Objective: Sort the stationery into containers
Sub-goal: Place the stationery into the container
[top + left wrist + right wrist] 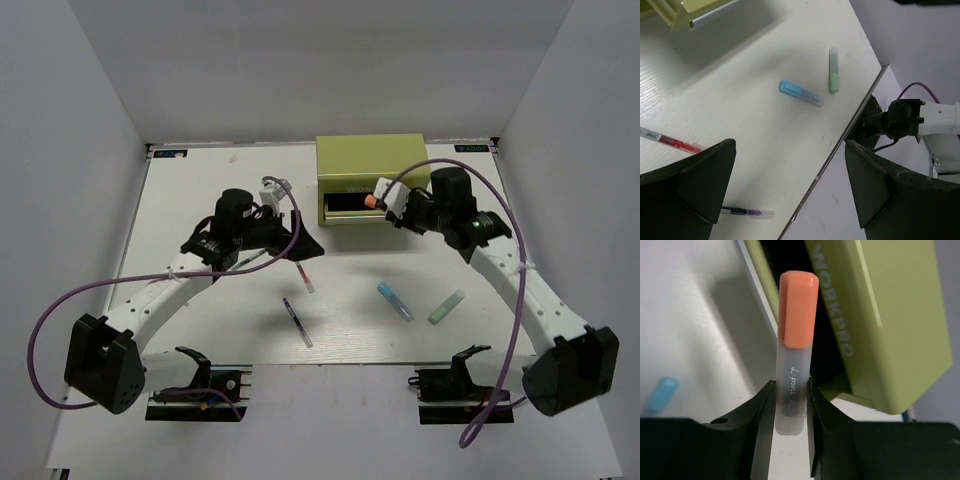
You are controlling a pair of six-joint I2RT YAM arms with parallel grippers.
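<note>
The olive yellow-green tool chest (368, 160) stands at the back, one front drawer (347, 206) pulled open. My right gripper (387, 204) is shut on an orange-capped marker (372, 200) and holds it at the open drawer; in the right wrist view the marker (792, 375) stands upright between the fingers (761, 410) beside the chest (880, 320). My left gripper (300, 246) is open and empty above the table. Below it lie a red pen (303, 278), a purple pen (297, 322), a blue marker (394, 299) and a pale green stick (446, 306).
A thin green pen (250, 261) lies under the left arm's wrist. The left wrist view shows the red pen (675, 144), purple pen (747, 212), blue marker (800, 93), green stick (833, 76) and the table's near edge (850, 130). White walls enclose the table.
</note>
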